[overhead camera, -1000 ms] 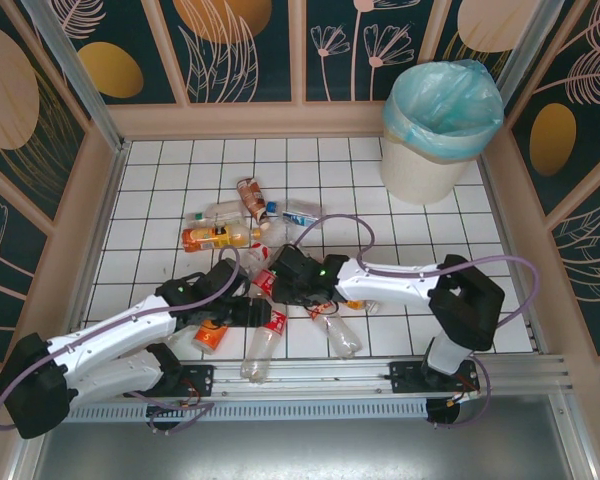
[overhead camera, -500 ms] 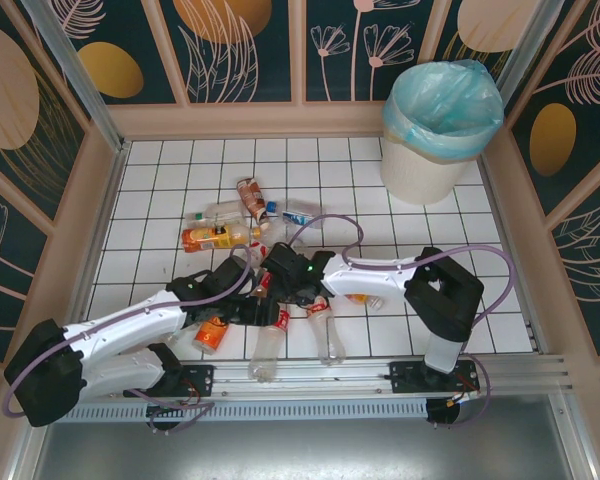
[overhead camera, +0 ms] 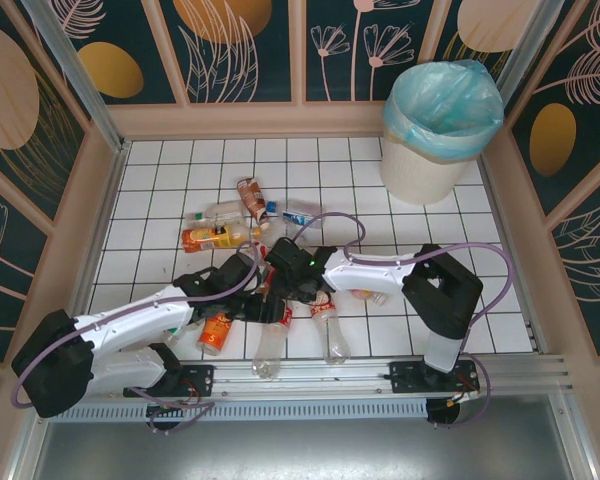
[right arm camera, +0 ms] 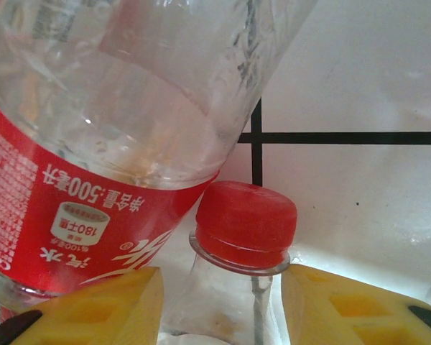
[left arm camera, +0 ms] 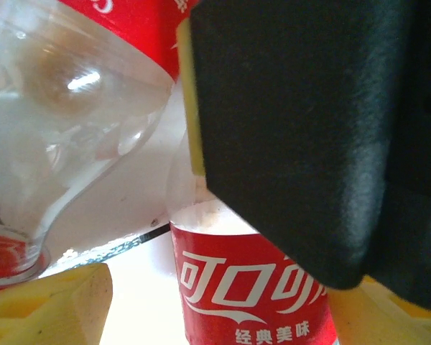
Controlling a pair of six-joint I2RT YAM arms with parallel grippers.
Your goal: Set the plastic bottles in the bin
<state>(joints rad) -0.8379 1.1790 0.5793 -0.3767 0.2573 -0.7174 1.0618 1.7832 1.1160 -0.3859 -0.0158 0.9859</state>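
Setting: a white tiled table point(overhead camera: 160, 170) with dark grid lines, fenced by teal wall panels point(overhead camera: 50, 120) painted with leaves and gold ovals.

Item 1, left: the left gripper point(overhead camera: 263, 306), lying low in the heap of plastic bottles point(overhead camera: 216, 237) at the table's middle. In its wrist view we count yellow fingers point(left arm camera: 54, 302) spread wide to either side of a red-label bottle point(left arm camera: 251, 295). A strip of white table shows between the left finger and the label, so nothing is clamped. A black block point(left arm camera: 309, 144) close to the lens hides the right side, and we cannot name it.

Item 2, centre: the right gripper point(overhead camera: 277, 283), reaching in from the other side, just beside the left one. Its fingers point(right arm camera: 93, 302) stand apart around the neck of a red-capped bottle point(right arm camera: 244, 223), with gaps on both sides.

Item 3, far right corner: the bin point(overhead camera: 415, 172), lined in pale blue and well apart from every bottle. We see none inside it.

Step in hand, as we judge it: the pick, with both tools straddling a bottle and neither gripping. The next move calls for pressing the fingers together, lifting clear of the neighbouring bottles, and carrying across to the bin. The two arms are crowded, so one should probably go first.
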